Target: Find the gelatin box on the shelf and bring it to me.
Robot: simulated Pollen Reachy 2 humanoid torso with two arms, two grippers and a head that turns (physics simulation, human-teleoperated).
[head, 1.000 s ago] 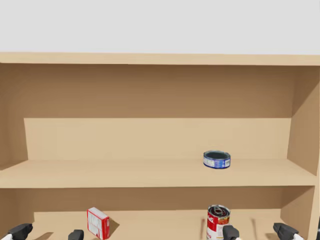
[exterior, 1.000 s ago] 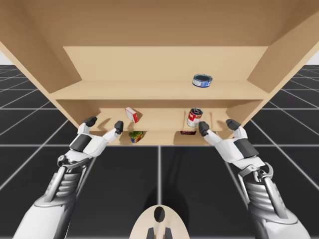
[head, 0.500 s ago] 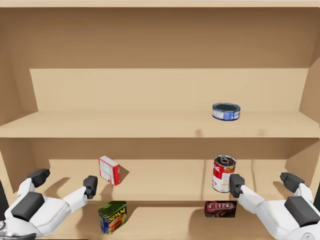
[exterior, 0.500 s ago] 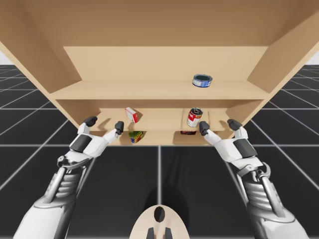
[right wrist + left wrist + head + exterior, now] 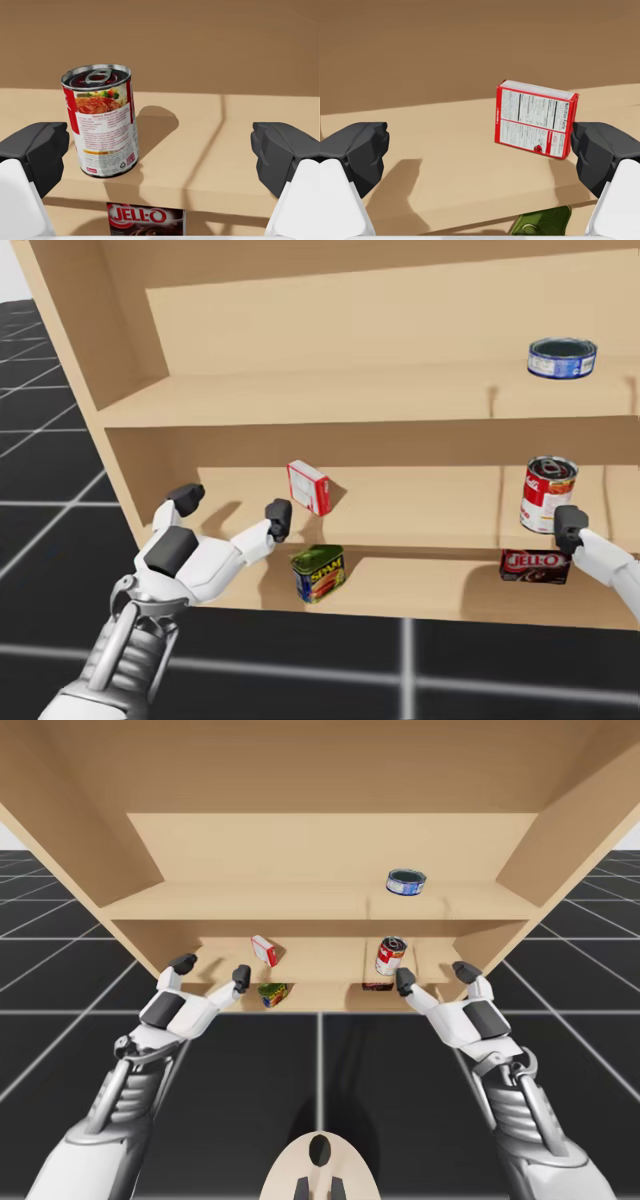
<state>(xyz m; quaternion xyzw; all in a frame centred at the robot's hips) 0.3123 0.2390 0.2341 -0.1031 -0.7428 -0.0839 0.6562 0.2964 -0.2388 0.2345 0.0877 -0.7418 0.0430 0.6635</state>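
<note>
1. You will find the red box (image 5: 308, 487) standing on edge on the middle board of the shelf (image 5: 320, 905), toward its left half and turned at an angle to the back wall.
2. The left end effector (image 5: 212, 968) hangs released in front of that board. From its wrist camera you see the red box (image 5: 535, 119) ahead of the spread fingers, nearer one finger and touching neither.
3. The right end effector (image 5: 435, 975) is also released. Look along it and you see a red-and-white can (image 5: 101, 120) upright on the same board, ahead of the fingers and untouched.
4. Under that can, on the lowest board, lies a dark box (image 5: 535, 565), close to the front edge.
5. Below the red box you can make out a green can (image 5: 318, 573) on the lowest board, leaning a little.
6. On the upper board, toward the right, a flat blue can (image 5: 562, 357) sits well apart from both arms.
</note>
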